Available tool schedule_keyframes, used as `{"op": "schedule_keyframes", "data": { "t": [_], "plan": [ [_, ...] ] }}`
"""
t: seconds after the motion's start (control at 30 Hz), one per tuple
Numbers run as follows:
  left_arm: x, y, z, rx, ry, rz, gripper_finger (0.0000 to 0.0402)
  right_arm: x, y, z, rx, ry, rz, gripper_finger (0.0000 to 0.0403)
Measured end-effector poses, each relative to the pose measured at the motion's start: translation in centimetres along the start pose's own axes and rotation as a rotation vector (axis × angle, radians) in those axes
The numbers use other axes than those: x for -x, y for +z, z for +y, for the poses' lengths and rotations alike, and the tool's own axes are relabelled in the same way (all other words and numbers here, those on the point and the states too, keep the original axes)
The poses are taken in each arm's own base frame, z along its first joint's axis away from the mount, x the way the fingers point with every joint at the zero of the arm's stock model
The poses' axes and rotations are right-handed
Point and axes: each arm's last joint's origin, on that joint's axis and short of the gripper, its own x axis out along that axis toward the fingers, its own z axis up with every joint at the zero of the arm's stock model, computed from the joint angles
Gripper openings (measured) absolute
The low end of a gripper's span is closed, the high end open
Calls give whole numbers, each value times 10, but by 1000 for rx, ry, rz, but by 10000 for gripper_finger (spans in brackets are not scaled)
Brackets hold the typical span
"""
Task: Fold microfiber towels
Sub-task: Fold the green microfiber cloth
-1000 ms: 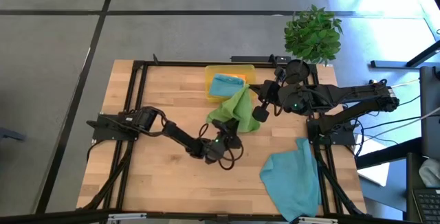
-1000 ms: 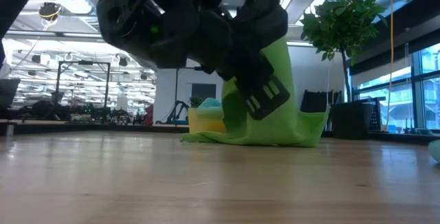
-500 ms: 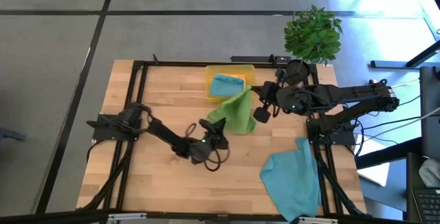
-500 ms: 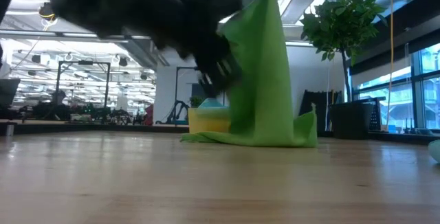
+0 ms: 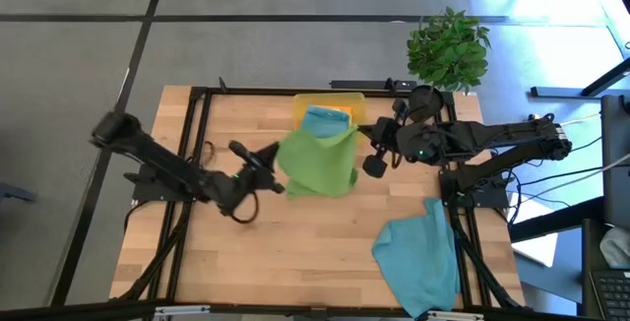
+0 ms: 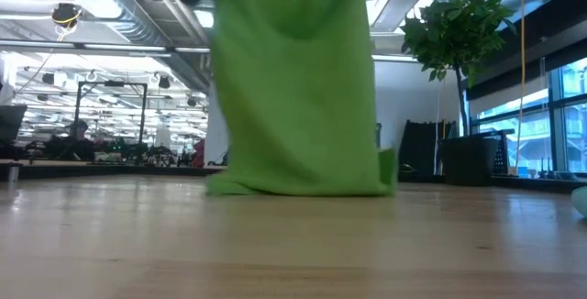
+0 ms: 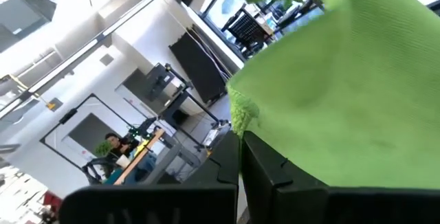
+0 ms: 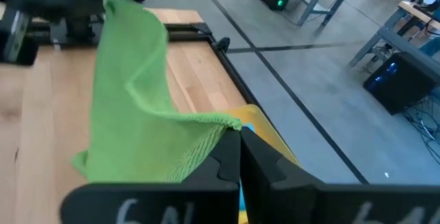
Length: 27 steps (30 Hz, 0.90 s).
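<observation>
Noting, largest to smallest:
table [image 5: 197, 252]: wooden top, dark frame.
teal-blue towel [image 5: 418, 252]: crumpled at near right table edge, well apart from both arms.
green towel [image 5: 317, 163]: stretched in the air between both pincers, lower hem touching table in low view [image 6: 293, 88].
yellow tray [image 5: 330, 99]: at far edge, second teal-blue cloth inside.
left pincer [image 5: 274, 160]: clenched on green towel's left corner.
right pincer [image 5: 356, 134]: clenched on its right corner.

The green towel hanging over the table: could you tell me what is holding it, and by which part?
Both grippers hold the green towel: the left gripper pinches one upper corner, the right gripper the other.
</observation>
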Motion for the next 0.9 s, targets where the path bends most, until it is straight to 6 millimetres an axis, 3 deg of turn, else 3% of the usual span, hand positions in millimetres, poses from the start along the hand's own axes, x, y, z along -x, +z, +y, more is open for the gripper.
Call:
{"op": "schedule_keyframes", "data": {
  "t": [0.33, 0.5, 0.67, 0.9],
  "plan": [
    [7, 4, 100, 69, 9, -83, 0, 3, 17, -1, 16, -7, -145, 0],
    [10, -2, 136, 122, 35, -119, 0, 10, 30, -8, 11, -69, -183, 0],
    [14, -4, 149, 128, 30, -152, 0, 15, 36, -11, -3, -68, -202, 0],
    [27, -3, 134, 92, -53, -158, 0, 18, 29, 0, -26, 59, -158, 0]
  ]
}}
